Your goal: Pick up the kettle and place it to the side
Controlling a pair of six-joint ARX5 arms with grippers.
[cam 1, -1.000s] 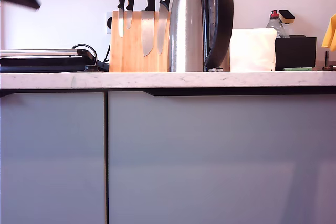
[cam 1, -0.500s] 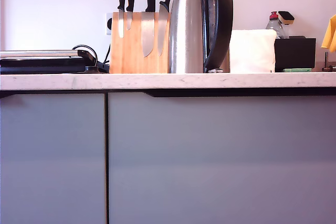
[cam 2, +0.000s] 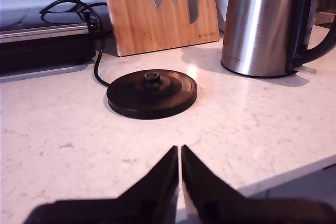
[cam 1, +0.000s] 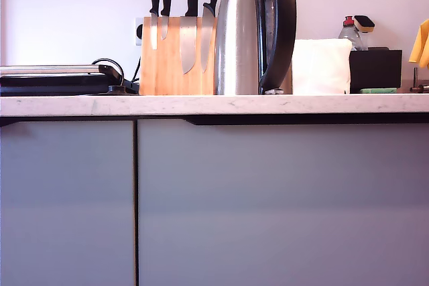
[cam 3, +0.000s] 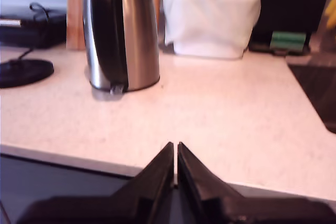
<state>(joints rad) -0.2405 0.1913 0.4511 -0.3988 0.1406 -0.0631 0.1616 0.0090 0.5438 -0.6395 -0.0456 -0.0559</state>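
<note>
Two grippers hover at the counter's [cam 3: 220, 129] front edge, both with jaws pressed together and empty: my first gripper [cam 2: 180, 174] faces a black round base [cam 2: 151, 93], my second gripper [cam 3: 175, 169] faces the kettle [cam 1: 251, 35]. It stands upright on the counter, just beside the knife block [cam 1: 177, 55].

Kettle [cam 1: 238, 38]: brushed silver steel w/ black handle & lid; its base [cam 2: 151, 92] is black, round. Knife block [cam 1: 167, 65] light wood w/ black-handled knives; worktop [cam 2: 252, 124] white marble, faint grey specks. Cabinets [cam 1: 268, 199] plain grey-blue, cloth [cam 1: 322, 65] white.
</note>
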